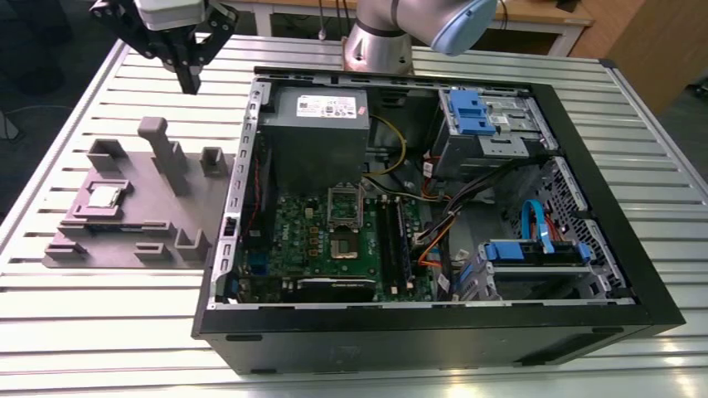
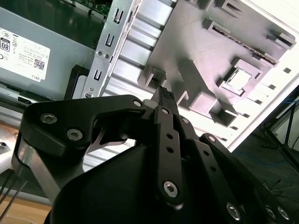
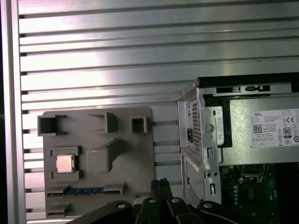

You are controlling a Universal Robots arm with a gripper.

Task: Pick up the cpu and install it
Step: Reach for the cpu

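Exterior view: the gripper [image 1: 191, 83] hangs above the table [image 1: 89, 332], beyond the far end of the tray [image 1: 138, 228] and just off the case's [image 1: 443, 340] corner on the exterior view's left. Its fingers are pressed together into a single point with nothing between them. The cpu [image 1: 105, 196] lies flat in a square recess of the tray, well apart from the gripper and lower than it, towards the tray's side away from the case. Tall blocks of the tray stand between the fingertips and the chip. The socket [image 1: 345, 217] sits on the board inside the case, with the power supply [image 1: 321, 116] beyond it.

In the first wrist view the closed gripper [image 3: 161, 183] pokes in at the picture's edge, over the tray's [image 3: 126, 154] side nearest the case. The cpu [image 3: 64, 164] is across the tray from it, silver top up, beside a raised block. The gripper's links are cut off by the frame.

In the second wrist view the gripper [image 2: 164, 93] and its black body cover much of the picture. The cpu [image 2: 238, 79] shows past the fingertips, washed out to a bright patch, so its surface cannot be made out. The tray's [image 2: 187, 42] far edge is lost in glare.
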